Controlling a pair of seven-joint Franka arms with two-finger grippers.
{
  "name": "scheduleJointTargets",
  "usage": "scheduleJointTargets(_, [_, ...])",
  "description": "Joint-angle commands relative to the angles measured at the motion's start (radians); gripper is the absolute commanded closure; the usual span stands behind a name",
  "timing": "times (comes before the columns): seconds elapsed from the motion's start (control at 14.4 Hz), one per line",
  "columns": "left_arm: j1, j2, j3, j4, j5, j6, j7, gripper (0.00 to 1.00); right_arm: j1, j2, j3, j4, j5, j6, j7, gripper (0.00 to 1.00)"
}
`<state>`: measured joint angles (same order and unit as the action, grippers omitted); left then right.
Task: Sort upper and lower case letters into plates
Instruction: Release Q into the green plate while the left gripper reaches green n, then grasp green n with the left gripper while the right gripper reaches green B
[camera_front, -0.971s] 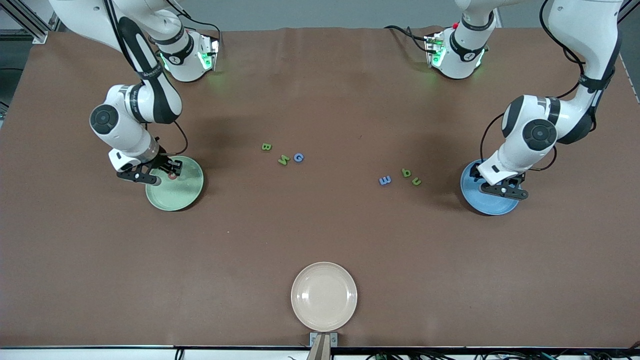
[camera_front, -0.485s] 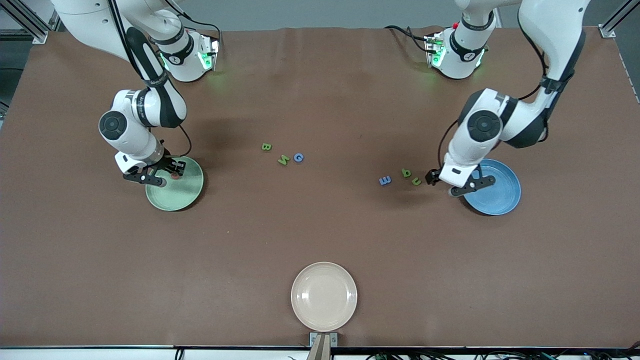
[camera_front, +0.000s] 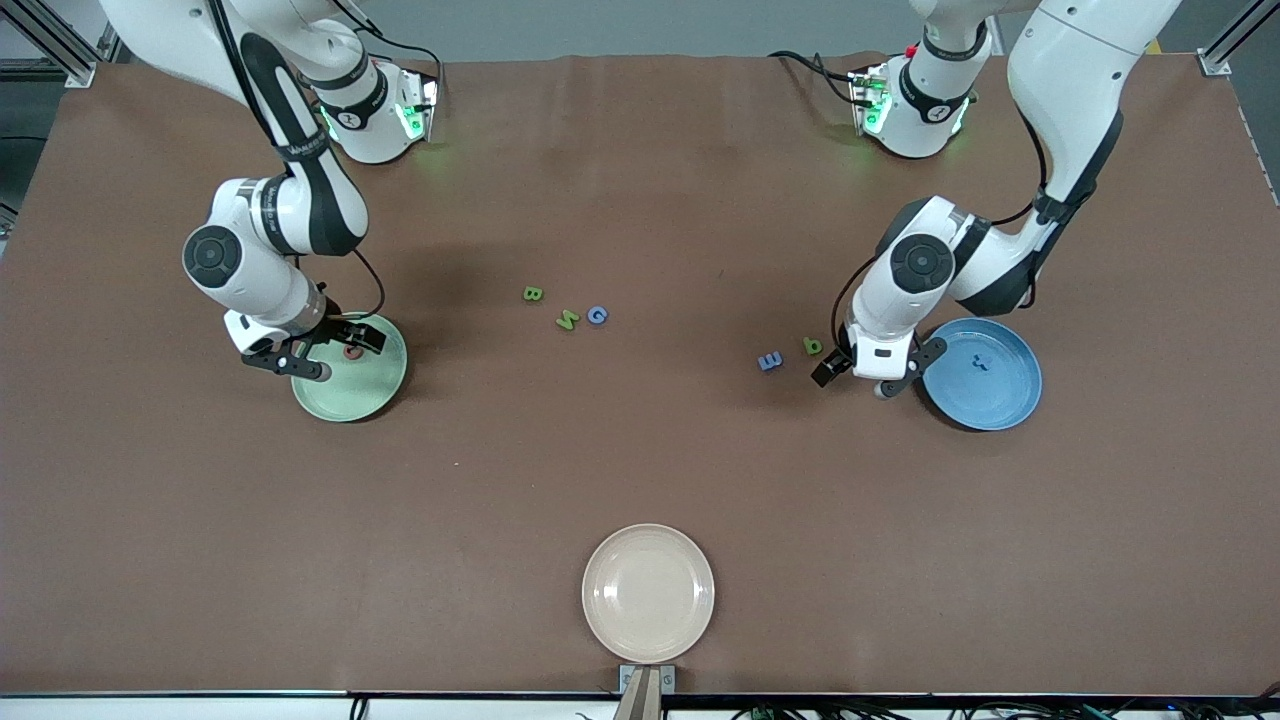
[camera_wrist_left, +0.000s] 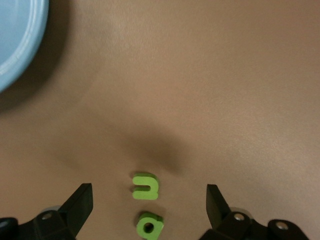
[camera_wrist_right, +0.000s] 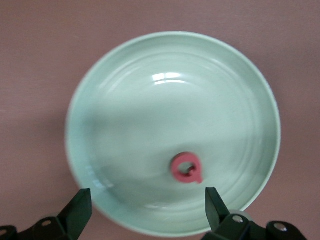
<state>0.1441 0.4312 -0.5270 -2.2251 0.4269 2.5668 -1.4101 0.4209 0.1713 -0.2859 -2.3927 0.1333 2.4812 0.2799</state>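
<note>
Since the red Q (camera_wrist_right: 186, 168) already lies in the mint plate (camera_front: 375, 390), the right end effector (camera_front: 318, 352) hovers above it, wide open and empty. Over green n (camera_wrist_left: 145, 186), at nine o'clock from the blue plate (camera_front: 1005, 395), the left end effector (camera_front: 858, 372) gapes empty, probably lining up a grab.

table (camera_front: 640, 480): brown mat (faint creases) | wall (camera_front: 640, 25): grey | light: even

Left gripper (camera_front: 856, 372) now hangs over the green letters (camera_wrist_left: 145, 186) instead of the blue plate (camera_front: 1005, 395); right gripper (camera_front: 325, 352) has opened, dropping the red letter (camera_wrist_right: 187, 168).
</note>
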Motion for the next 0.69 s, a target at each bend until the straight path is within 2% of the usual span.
scheduleJointTargets(0.0, [0.003,0.044,-0.004,0.008,0.096,0.029,-0.099,0.00,0.105,-0.056,0.004,0.001,0.000,-0.045,0.172,0.00])
scheduleJointTargets(0.21, [0.006,0.054,-0.004,-0.004,0.122,0.032,-0.108,0.01,0.255,-0.046,0.004,0.000,0.009,-0.025,0.310,0.00])
scheduleJointTargets(0.42, [0.006,0.063,-0.004,-0.008,0.124,0.033,-0.112,0.17,0.401,-0.035,0.002,-0.002,0.116,0.043,0.329,0.00])
scheduleJointTargets(0.62, [0.008,0.064,-0.004,-0.016,0.124,0.061,-0.113,0.29,0.524,0.039,0.001,-0.002,0.131,0.125,0.409,0.01])
